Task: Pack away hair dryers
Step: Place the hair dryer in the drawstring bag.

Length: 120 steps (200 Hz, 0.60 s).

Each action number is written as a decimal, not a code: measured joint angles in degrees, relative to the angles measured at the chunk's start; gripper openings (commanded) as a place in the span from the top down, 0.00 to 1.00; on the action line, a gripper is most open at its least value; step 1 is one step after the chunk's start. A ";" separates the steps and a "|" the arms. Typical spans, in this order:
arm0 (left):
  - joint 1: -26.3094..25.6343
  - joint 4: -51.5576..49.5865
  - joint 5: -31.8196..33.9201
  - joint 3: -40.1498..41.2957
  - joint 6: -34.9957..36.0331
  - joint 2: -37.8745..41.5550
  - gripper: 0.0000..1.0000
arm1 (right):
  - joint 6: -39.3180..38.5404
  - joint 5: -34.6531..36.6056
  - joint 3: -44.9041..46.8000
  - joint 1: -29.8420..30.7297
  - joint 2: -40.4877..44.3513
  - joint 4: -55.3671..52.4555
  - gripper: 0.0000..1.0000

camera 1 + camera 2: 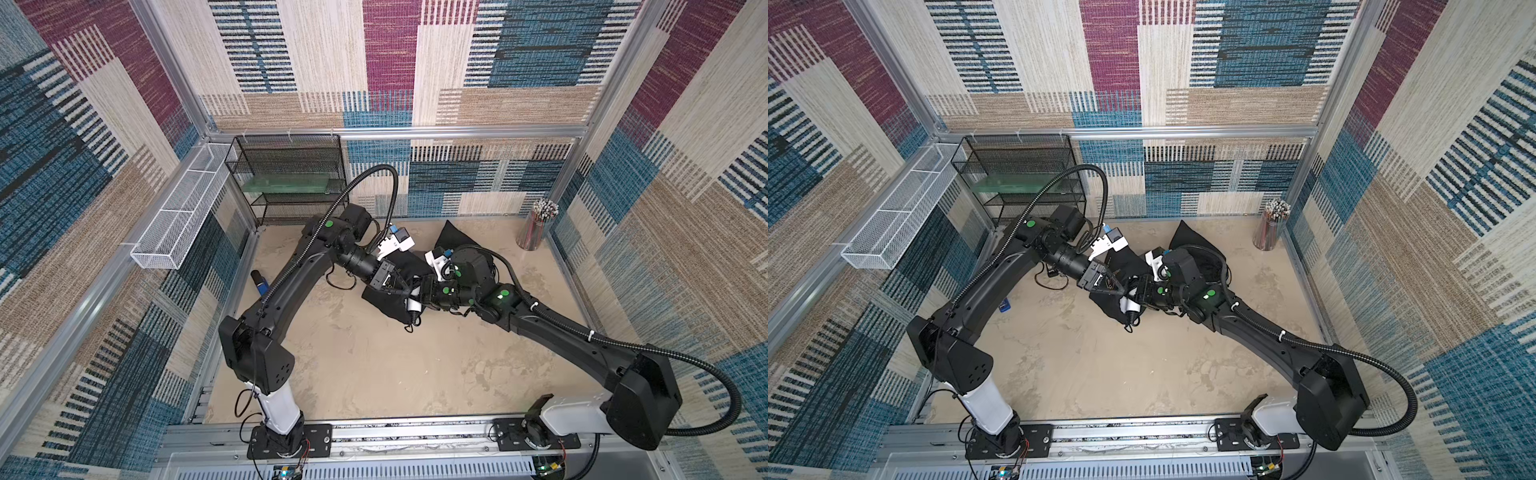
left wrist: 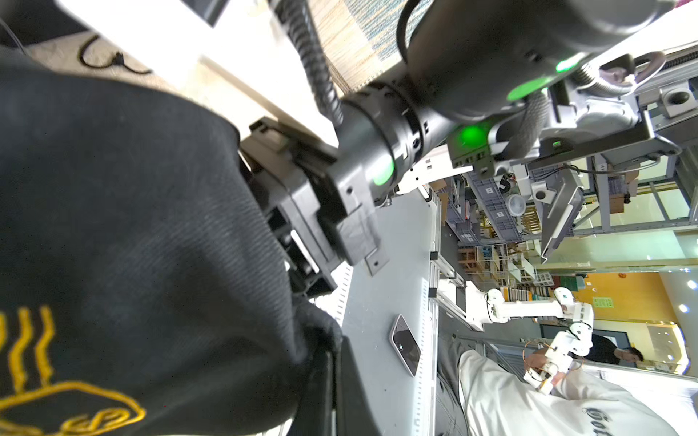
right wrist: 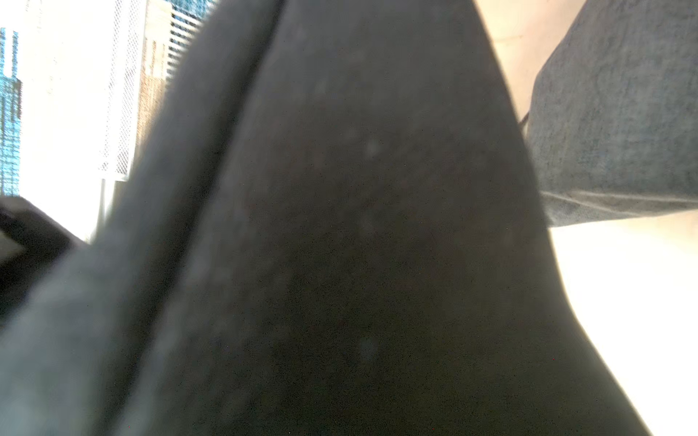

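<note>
**Fig.** White hair dryer (image 1: 412,306) at mid-worktop (image 1: 374,374), its barrel partly showing at the near mouth of a limp black pouch (image 1: 380,302). Left gripper (image 1: 395,286) is pinched together on the pouch's rim. Right gripper (image 1: 419,296) is at the dryer, and whether its jaws grip cannot be told. The shell is probably rigid, smooth and fairly light — best taken across the barrel, not by the cord.

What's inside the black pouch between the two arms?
A white hair dryer shows at the mouth of the black pouch, its black cord trailing out. The rest of it, and anything else inside, is hidden by fabric.
</note>
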<state>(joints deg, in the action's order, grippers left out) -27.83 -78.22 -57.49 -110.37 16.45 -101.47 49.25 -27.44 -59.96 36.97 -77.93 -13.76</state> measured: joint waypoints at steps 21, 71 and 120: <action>0.02 -0.15 0.09 -2.78 -0.02 -1.07 1.00 | -0.37 -1.68 -0.66 -1.03 -0.59 -0.70 0.52; 0.13 -0.35 -1.57 -2.82 -0.42 -1.86 1.00 | -0.39 -5.01 -0.50 -2.03 -0.96 -1.16 0.42; 0.83 -1.11 -1.20 -4.31 -0.39 -1.84 1.00 | -0.39 -6.38 -0.04 -2.32 -0.24 -1.05 0.41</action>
<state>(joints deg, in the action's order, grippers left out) -27.00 -79.33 -58.70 -114.67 16.05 -103.31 48.86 -33.82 -60.01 34.65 -78.17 -14.81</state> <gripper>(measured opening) 0.049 0.591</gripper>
